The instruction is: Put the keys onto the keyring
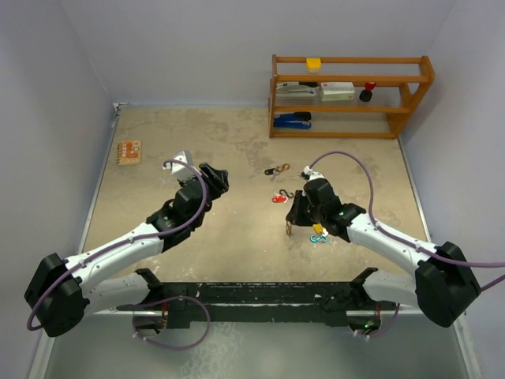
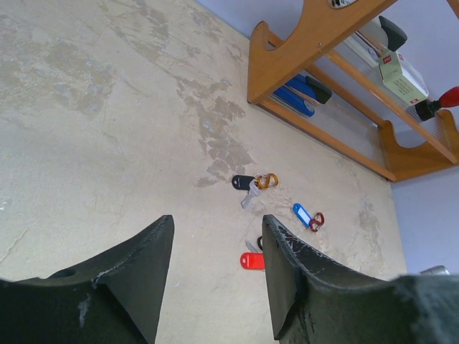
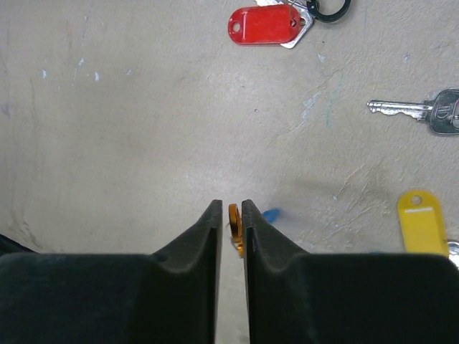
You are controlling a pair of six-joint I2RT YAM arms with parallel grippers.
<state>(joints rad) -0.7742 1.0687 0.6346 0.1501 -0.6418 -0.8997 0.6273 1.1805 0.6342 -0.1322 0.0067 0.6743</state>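
Against the far wall we see a wooden shelf (image 1: 351,95) with a blue stapler (image 1: 292,120) on its lowest board. Nothing lies between the shelf and the scattered keys on the table (image 1: 158,134).

The keys are small, most with a coloured plastic tag. Nearest the shelf is a black-tagged key (image 2: 242,182) touching an orange ring (image 2: 267,181). Just beside it is a blue-tagged key (image 2: 302,214) with a red clip (image 2: 316,221). Farther from the shelf lies a red-tagged key (image 3: 262,25), then a bare silver key (image 3: 409,109) and a yellow tag (image 3: 422,222).

The left gripper (image 2: 217,222) hangs well to the side of the shelf, tilted toward the keys, jaws wide with nothing between them. The right gripper (image 3: 231,204) points down at the table on the side of the red-tagged key away from the shelf. Its jaws are drawn to a narrow slot, and a thin orange clip (image 3: 234,231) stands edge-on inside — we cannot tell whether the pads press it.
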